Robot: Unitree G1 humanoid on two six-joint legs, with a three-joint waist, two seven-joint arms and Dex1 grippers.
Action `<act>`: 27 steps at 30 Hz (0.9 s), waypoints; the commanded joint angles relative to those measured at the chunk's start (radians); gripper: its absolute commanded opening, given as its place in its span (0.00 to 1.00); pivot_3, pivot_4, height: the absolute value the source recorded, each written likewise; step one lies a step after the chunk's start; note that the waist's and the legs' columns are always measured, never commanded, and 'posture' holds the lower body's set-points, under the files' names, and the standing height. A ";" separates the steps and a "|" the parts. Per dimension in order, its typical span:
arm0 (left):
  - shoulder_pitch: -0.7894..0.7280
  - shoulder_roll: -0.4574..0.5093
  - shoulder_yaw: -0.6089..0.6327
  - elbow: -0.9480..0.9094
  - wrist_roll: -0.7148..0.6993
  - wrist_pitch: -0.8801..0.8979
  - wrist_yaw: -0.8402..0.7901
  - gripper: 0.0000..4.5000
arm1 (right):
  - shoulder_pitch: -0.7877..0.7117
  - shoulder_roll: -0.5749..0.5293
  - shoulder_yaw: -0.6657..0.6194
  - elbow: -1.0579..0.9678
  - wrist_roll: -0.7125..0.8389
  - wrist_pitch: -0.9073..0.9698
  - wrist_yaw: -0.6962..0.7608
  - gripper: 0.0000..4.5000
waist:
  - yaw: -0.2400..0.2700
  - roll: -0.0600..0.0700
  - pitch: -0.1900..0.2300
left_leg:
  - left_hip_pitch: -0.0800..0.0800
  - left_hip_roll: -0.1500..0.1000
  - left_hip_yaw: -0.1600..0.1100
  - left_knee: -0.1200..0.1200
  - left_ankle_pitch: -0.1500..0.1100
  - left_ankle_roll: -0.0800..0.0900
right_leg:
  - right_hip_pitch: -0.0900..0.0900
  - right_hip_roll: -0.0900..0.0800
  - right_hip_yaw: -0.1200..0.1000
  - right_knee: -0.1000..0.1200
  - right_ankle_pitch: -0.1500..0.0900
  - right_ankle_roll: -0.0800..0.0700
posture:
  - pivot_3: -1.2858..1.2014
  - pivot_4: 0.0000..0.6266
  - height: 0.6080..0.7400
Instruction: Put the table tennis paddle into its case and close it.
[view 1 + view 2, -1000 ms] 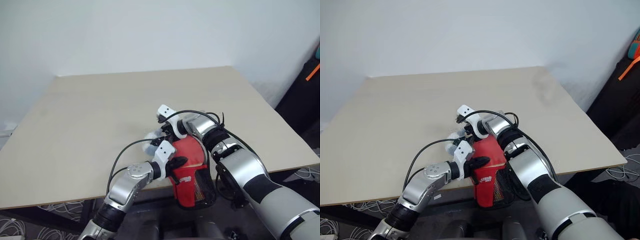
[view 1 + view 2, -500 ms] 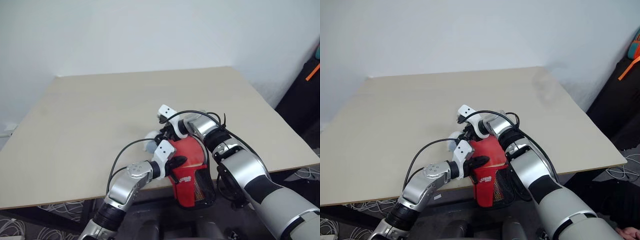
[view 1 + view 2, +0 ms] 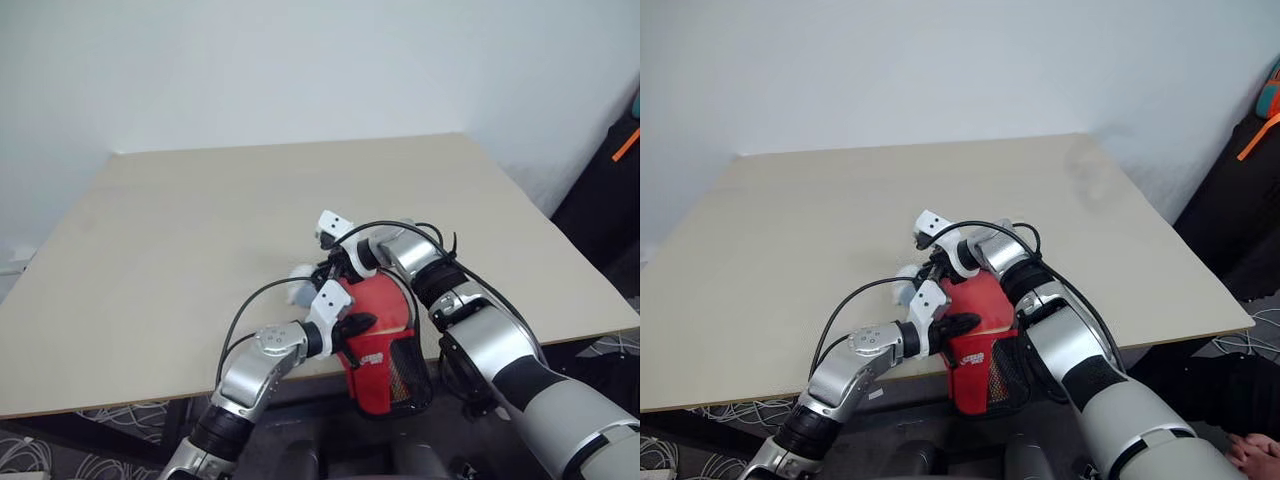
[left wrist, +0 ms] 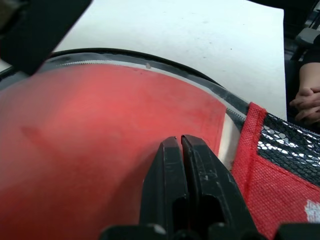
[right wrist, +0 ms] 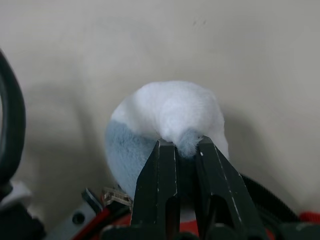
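Soft, light case (image 3: 378, 340) at bench (image 3: 150, 260) edge: left fingers (image 4: 180, 150) closed on its red side; right fingers (image 5: 170, 150) pinch its fluffy pompom (image 5: 170, 115), likely the zip pull.

I seem to be in a bare lab or test room. In front of me stands a plain pale table (image 3: 180, 260) against an empty white wall (image 3: 300, 60). Loose cables (image 3: 1250, 345) lie on the floor beside it, and plain dark floor shows beneath its near edge. A person's clasped hands (image 4: 305, 102) rest close by, at the table's right side.
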 commanded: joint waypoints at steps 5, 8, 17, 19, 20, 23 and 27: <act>-0.017 -0.005 0.000 0.023 0.018 0.003 0.001 0.00 | -0.068 0.037 -0.103 0.061 0.040 -0.039 -0.170 0.01 | 0.000 0.000 0.000 | 0.000 0.000 0.000 0.000 0.000 0.000 | 0.000 0.000 0.000 0.000 0.000 0.000 | 0.52 0.00 1.00; -0.019 -0.006 0.002 0.028 0.019 0.002 0.002 0.00 | -0.075 0.046 -0.127 0.079 0.047 -0.043 -0.207 0.01 | 0.000 0.000 0.000 | 0.000 0.000 0.000 0.000 0.000 0.000 | 0.000 0.000 0.000 0.000 0.000 0.000 | 0.52 0.00 1.00; -0.036 -0.015 -0.003 0.047 0.024 -0.002 0.002 0.00 | -0.105 0.068 -0.232 0.139 0.087 -0.062 -0.388 0.01 | 0.000 0.000 0.000 | 0.000 0.000 0.000 0.000 0.000 -0.001 | 0.000 0.000 0.000 0.000 0.000 0.000 | 0.52 0.00 1.00; -0.036 -0.018 -0.002 0.047 0.026 -0.001 0.000 0.00 | -0.115 0.066 -0.255 0.153 0.096 -0.072 -0.426 0.01 | 0.000 0.000 0.000 | 0.000 0.000 0.000 0.000 0.000 -0.001 | 0.000 0.000 0.000 0.000 0.000 0.000 | 0.52 0.00 1.00; -0.036 -0.018 -0.002 0.047 0.027 -0.001 0.000 0.00 | -0.121 0.065 -0.268 0.161 0.102 -0.077 -0.445 0.01 | 0.000 0.000 0.000 | 0.000 0.000 0.000 0.000 0.001 -0.001 | 0.000 0.000 0.000 0.000 0.000 0.000 | 0.52 0.00 1.00; -0.036 -0.021 0.000 0.050 0.030 -0.001 -0.004 0.00 | -0.136 0.061 -0.297 0.180 0.110 -0.090 -0.486 0.01 | 0.000 0.000 0.000 | 0.000 0.000 0.000 0.000 0.001 -0.001 | 0.000 0.000 0.000 0.000 0.000 0.000 | 0.52 0.00 1.00; -0.036 -0.024 0.002 0.052 0.035 0.000 -0.007 0.00 | -0.154 0.064 -0.319 0.191 0.128 -0.071 -0.463 0.01 | -0.004 0.000 0.000 | 0.000 0.000 0.000 0.000 0.001 -0.001 | 0.000 0.000 0.000 0.000 0.000 0.000 | 0.52 0.00 1.00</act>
